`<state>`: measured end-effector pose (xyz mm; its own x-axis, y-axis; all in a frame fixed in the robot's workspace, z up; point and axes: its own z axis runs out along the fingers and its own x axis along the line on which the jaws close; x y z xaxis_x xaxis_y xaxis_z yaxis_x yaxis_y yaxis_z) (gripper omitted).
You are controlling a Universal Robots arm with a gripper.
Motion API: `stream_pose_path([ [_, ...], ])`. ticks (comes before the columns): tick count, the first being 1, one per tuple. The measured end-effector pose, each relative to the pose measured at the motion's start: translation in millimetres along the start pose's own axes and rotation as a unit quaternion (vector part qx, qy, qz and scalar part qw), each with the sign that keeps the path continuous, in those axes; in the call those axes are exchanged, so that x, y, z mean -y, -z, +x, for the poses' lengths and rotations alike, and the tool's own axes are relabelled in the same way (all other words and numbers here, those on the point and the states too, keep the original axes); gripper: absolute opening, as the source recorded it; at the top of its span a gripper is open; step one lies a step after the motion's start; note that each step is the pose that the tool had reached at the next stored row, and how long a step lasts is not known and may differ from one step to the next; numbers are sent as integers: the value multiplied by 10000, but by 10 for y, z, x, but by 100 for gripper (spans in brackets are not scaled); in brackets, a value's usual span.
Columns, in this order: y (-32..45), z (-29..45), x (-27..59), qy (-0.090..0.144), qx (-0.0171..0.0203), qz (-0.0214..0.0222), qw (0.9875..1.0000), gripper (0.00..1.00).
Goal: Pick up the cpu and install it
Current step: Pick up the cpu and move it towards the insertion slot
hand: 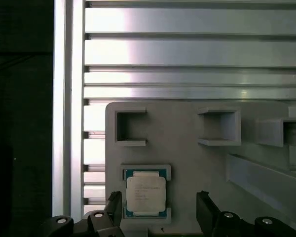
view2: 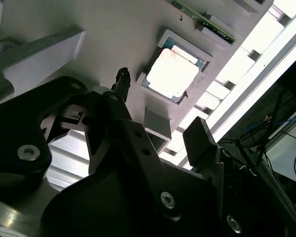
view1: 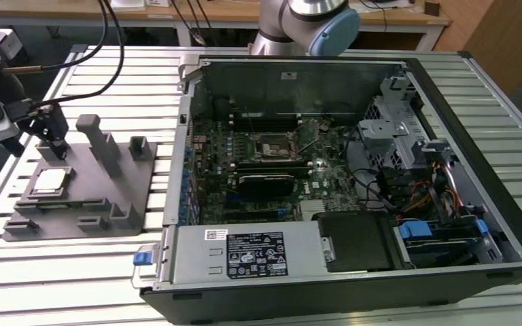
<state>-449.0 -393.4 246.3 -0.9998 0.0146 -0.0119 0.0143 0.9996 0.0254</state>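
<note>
The gripper (hand: 160, 213) is hovering with its jaws spread wide and gripping nothing. The cpu (hand: 146, 194) is lying just below and ahead of them in both wrist views, nearer one fingertip than the other and not touching either. It is sitting flat in a shallow raised frame on the grey fixture plate (hand: 187, 168), metal lid facing up toward the jaws. It is looking light, rigid and thin, with a smooth shiny lid that is likely offering little friction. The underside is probably delicate, so squeezing hard or tilting it is looking risky. The best hold is appearing to be on two opposite thin edges, where the frame is leaving gaps. The chip is nearly square, with its edges lining up squarely with the jaws' closing line. Its slightly longer side, as far as can be judged, is running across that line rather than along it. In the exterior view the open computer case (view1: 478, 170) is standing well apart from the jaws.
</note>
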Motion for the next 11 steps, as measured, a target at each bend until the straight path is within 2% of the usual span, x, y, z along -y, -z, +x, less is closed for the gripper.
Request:
stream_pose_path([
  [11, 34, -1, -1, 0, -1, 0, 10000, 70],
])
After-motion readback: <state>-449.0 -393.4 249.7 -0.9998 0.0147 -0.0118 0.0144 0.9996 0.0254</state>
